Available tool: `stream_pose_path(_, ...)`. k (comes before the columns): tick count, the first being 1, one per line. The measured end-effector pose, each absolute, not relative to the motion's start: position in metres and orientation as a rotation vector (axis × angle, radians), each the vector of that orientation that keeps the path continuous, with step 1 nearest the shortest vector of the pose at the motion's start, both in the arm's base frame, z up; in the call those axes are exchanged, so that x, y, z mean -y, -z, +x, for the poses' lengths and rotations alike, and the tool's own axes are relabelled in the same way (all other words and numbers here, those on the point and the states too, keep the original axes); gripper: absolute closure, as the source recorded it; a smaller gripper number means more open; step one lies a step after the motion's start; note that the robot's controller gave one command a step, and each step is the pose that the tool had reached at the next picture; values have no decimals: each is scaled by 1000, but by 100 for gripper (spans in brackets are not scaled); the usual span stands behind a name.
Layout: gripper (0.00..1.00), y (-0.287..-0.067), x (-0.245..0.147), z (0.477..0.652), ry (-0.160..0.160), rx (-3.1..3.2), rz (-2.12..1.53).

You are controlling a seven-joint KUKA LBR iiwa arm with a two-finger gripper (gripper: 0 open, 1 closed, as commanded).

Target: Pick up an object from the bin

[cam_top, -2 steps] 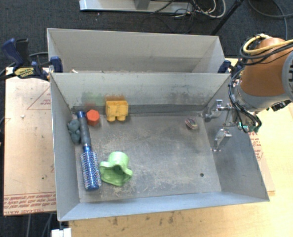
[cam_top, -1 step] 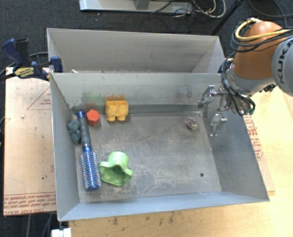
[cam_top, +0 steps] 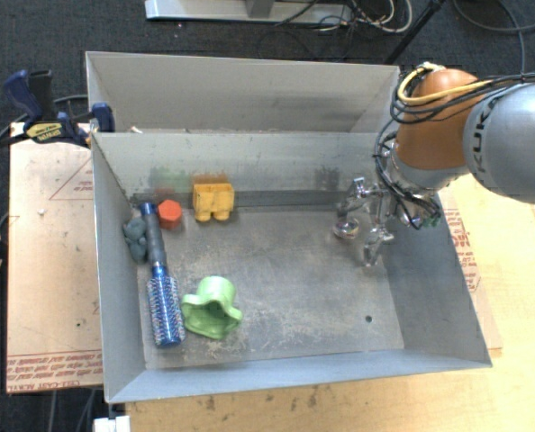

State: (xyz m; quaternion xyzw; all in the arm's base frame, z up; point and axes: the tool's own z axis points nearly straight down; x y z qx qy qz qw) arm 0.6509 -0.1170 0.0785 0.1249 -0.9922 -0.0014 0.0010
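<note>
My gripper (cam_top: 359, 241) hangs over the bare floor in the right half of the bin, its metal fingers spread apart with nothing between them. Every loose thing lies well to its left. A yellow block (cam_top: 213, 198) sits by the back wall, the closest thing to the gripper. A green cup-like toy (cam_top: 212, 306) lies on its side near the front left.
Along the left wall lie a blue hairbrush (cam_top: 160, 286), a grey lump (cam_top: 136, 237) and a small orange-red piece (cam_top: 169, 211). The arm with its orange cover reaches in over the bin's right rim.
</note>
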Motion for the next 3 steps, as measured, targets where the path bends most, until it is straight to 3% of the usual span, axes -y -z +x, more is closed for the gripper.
stream_pose_path(1, 100, -81, 118, 652, 1, 3119, 393)
stream_pose_path(2, 100, -198, 84, 636, -3, 2975, 1030)
stream_pose_path(3, 100, -233, 77, 637, -2, 2988, 997)
